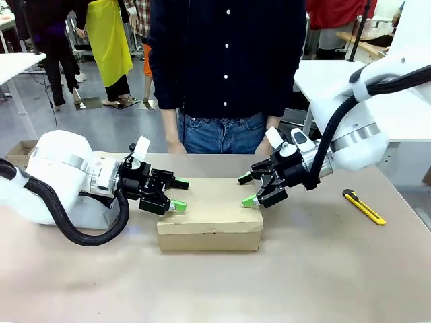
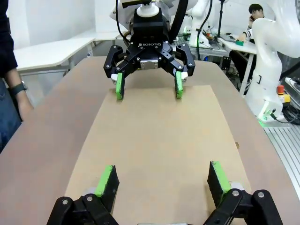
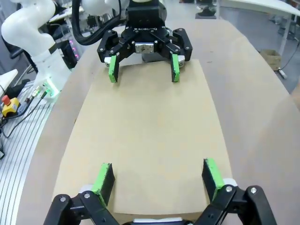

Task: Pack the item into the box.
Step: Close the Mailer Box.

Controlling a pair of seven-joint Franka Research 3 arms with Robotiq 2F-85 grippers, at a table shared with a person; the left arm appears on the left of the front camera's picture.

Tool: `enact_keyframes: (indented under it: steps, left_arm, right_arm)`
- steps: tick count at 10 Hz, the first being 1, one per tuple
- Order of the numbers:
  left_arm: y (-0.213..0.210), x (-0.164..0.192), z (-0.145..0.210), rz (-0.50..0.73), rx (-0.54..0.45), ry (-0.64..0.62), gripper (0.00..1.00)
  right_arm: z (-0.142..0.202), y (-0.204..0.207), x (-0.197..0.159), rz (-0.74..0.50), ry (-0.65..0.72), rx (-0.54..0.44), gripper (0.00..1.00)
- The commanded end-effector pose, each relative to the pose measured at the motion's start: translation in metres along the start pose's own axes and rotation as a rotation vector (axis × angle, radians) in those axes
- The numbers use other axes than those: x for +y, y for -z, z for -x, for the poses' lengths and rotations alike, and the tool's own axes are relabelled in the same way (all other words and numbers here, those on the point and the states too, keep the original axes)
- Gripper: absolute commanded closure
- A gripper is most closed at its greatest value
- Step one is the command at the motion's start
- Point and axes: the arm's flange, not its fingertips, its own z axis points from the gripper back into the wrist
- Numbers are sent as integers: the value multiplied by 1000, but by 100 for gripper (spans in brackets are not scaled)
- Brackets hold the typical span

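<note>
1. The left gripper reaches in over the left end of the box; its jaws stand spread with nothing between them, green pads just above the lid.
2. The box lies closed mid-table, nearer the far edge than the near one, flap lid flat.
3. The stapler cannot be seen; whether it lies inside the closed box cannot be told.
4. A person stands at the far edge, behind the box.
5. The right gripper hovers over the right end of the box, jaws released and holding nothing, facing the left gripper across the lid.
6. A knife lies on the table toward the right edge, well apart from the box.
</note>
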Motion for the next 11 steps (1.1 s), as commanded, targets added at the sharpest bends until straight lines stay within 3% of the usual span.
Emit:
enact_keyframes:
  steps: [1, 4, 7, 8, 11]
  left_arm:
    - [-15, -14, -18, -31, -57, 26, 0]
    - [-61, -59, -51, -77, -142, 23, 0]
    - [-125, -97, -56, -63, -261, -256, 0]
    - [-150, -103, -49, -176, -269, -334, 0]
    - [-215, -127, -29, -265, -251, -531, 0]
  right_arm:
    - [-9, -20, 20, 86, 33, -87, 0]
    - [-17, -81, 77, 160, 202, -185, 0]
    - [0, -126, 116, 186, 500, -253, 0]
    - [11, -141, 125, 194, 533, -298, 0]
    - [50, -179, 144, 261, 657, -382, 0]
